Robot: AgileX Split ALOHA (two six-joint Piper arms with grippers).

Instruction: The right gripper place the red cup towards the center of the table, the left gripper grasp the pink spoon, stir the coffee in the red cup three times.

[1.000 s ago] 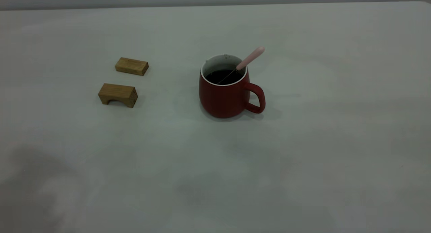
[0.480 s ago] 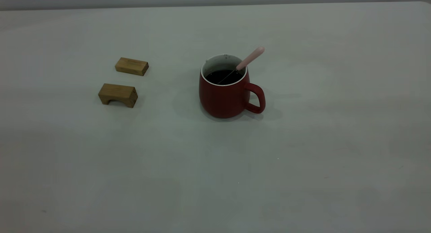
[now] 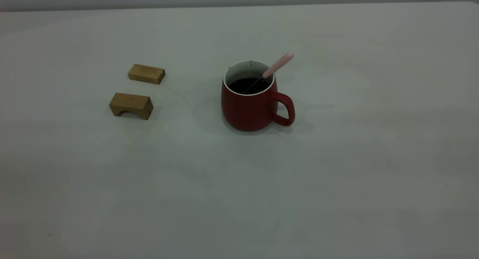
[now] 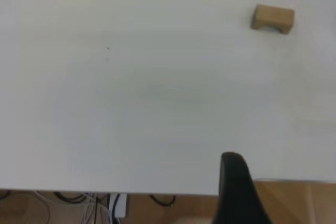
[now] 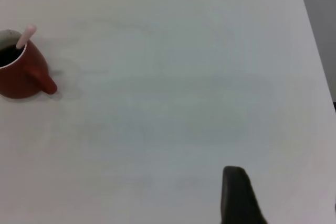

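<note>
Red cup (image 3: 250, 105) sits upright near the middle of the counter (image 3: 336, 176), handle to the right, coffee (image 3: 249, 85) dark inside, and the pink spoon (image 3: 278, 65) leans on its far-right rim, so placing looks done and stirring may be too. Both my claws are pulled back off the cup; I see only one dark finger of my left claw (image 4: 236, 190) and one of my right claw (image 5: 237, 195), so I cannot tell their spread.

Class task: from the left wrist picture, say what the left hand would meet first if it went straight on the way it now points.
Probably only bare table. The left hand shows one dark finger, and the wooden blocks lie off to one side. Depth is unclear.
</note>
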